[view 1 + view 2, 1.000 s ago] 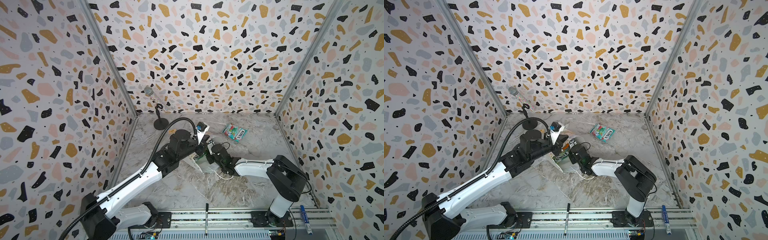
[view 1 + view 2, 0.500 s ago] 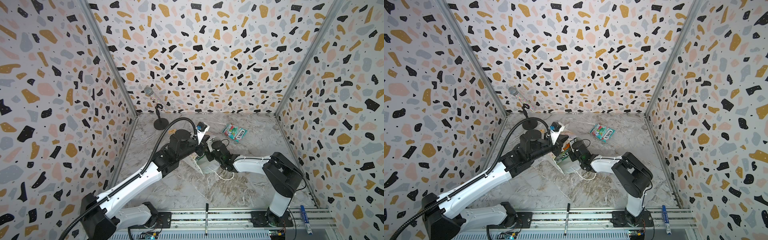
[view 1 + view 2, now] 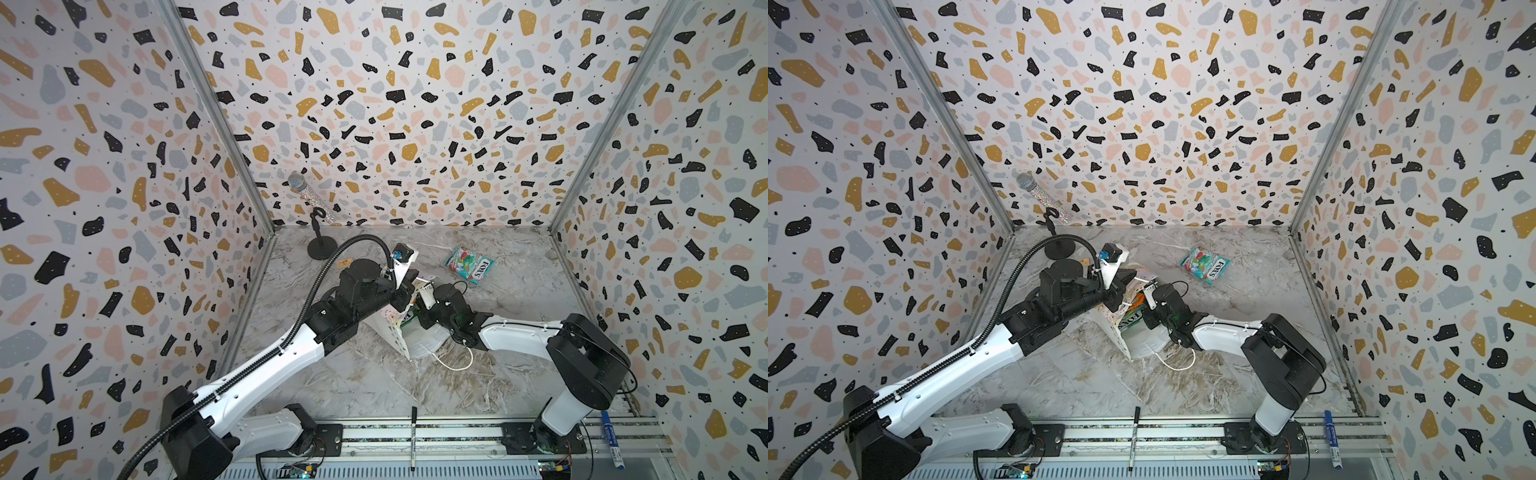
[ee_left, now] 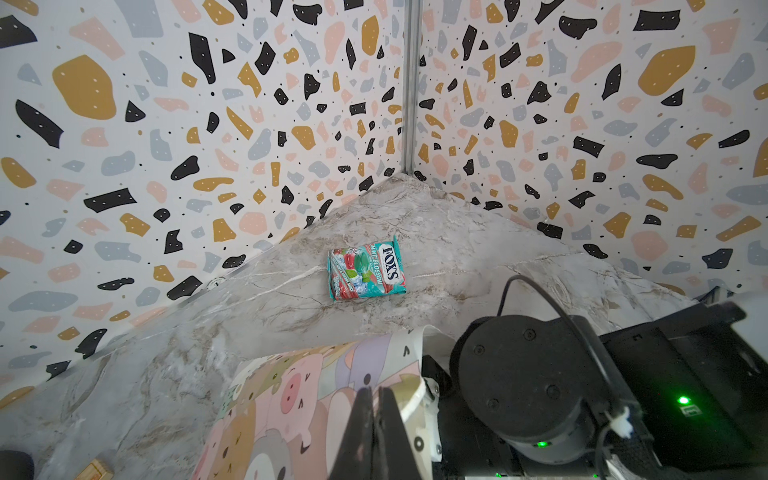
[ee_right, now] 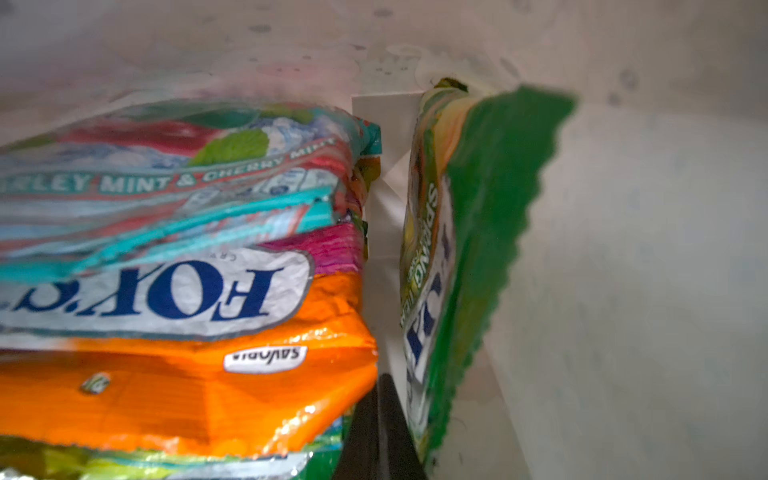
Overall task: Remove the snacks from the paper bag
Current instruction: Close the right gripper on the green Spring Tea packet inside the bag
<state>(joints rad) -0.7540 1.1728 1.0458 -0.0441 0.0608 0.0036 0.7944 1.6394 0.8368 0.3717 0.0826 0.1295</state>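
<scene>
Left pincer (image 4: 376, 419) clenched on bag (image 4: 291, 395) rim, right pincer (image 5: 379, 432) shut inside bag between orange packet (image 5: 187, 395) and green packet (image 5: 482, 249), can't tell if it grips either; teal packet (image 3: 470, 263) lies flat on tabletop (image 3: 374, 382), well apart from bag.

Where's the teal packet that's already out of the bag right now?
In both top views the teal packet lies flat on the marble table, alone toward the back right, beyond the paper bag and apart from it.
</scene>
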